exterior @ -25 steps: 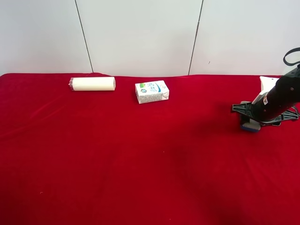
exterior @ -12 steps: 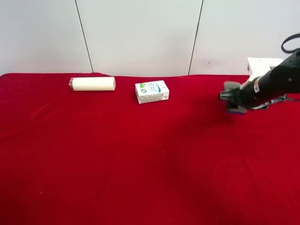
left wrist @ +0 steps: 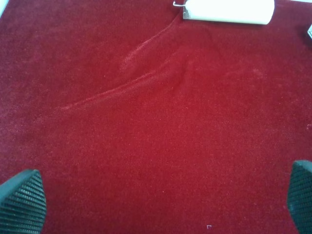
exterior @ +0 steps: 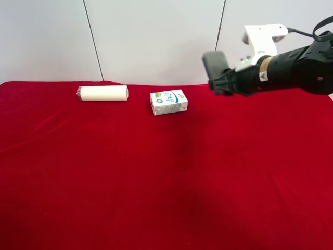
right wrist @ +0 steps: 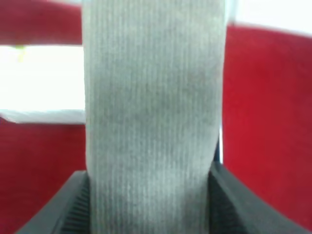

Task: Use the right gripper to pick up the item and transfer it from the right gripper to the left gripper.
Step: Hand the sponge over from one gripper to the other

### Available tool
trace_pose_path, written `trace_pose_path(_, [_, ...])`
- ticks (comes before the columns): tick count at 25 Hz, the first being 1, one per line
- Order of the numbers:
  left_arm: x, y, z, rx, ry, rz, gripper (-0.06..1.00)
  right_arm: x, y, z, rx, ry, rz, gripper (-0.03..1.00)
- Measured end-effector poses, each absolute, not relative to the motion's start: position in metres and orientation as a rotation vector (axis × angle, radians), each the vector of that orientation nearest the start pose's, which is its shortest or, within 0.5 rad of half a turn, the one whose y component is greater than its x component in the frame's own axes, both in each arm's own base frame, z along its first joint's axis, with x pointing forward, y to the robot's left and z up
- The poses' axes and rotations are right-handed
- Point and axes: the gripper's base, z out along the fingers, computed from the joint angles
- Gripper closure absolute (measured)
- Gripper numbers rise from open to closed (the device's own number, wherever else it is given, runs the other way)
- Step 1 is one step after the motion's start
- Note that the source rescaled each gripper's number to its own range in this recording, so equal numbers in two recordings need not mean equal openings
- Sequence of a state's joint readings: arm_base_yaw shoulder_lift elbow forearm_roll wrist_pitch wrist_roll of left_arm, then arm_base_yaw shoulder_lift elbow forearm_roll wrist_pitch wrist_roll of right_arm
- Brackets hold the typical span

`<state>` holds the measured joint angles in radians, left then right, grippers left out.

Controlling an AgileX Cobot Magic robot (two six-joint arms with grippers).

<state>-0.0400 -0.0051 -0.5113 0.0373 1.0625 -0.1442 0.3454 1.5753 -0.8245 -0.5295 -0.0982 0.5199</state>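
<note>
The item [exterior: 215, 64], a grey felt pad, is held in the air by my right gripper [exterior: 222, 79], the black arm with a white-orange patch reaching in from the exterior high view's right. In the right wrist view the item's grey felt face [right wrist: 152, 112] fills the frame between the two black fingertips [right wrist: 73, 207], which are shut on it. My left gripper [left wrist: 161, 200] is open and empty above bare red cloth; only its two fingertips [left wrist: 22, 202] show. The left arm is out of view in the exterior high view.
A red cloth [exterior: 156, 172] covers the table. A cream cylinder [exterior: 103, 93] lies at the back left; it also shows in the left wrist view [left wrist: 228, 10]. A white printed carton [exterior: 168, 101] lies at the back middle, below and left of the held item. A cloth wrinkle [left wrist: 146, 68] runs near the cylinder.
My right gripper has lifted the item off the cloth at the right and carried it up and to the left, to above the table's back edge near the carton.
</note>
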Motion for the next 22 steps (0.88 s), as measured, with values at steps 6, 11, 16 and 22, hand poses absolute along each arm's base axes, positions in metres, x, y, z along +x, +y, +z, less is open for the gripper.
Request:
trace_pose_path(6, [-0.007,0.003,0.28,-0.107,2.027,-0.071,-0.06,0.295,0.15,0.227,-0.565,1.989,0.364,0.9])
trace_pose_path(11, [-0.007,0.003,0.28,-0.107,2.027,-0.071,-0.06,0.285,0.171,0.23,-0.643,1.933,0.43,0.9])
trace_pose_path(16, [-0.007,0.003,0.28,-0.108,2.027,-0.072,-0.06,0.272,0.193,0.234,-0.781,1.836,0.49,0.9])
trace_pose_path(22, [-0.007,0.003,0.28,-0.108,2.027,-0.072,-0.06,0.254,0.217,0.239,-0.957,1.692,0.566,0.9])
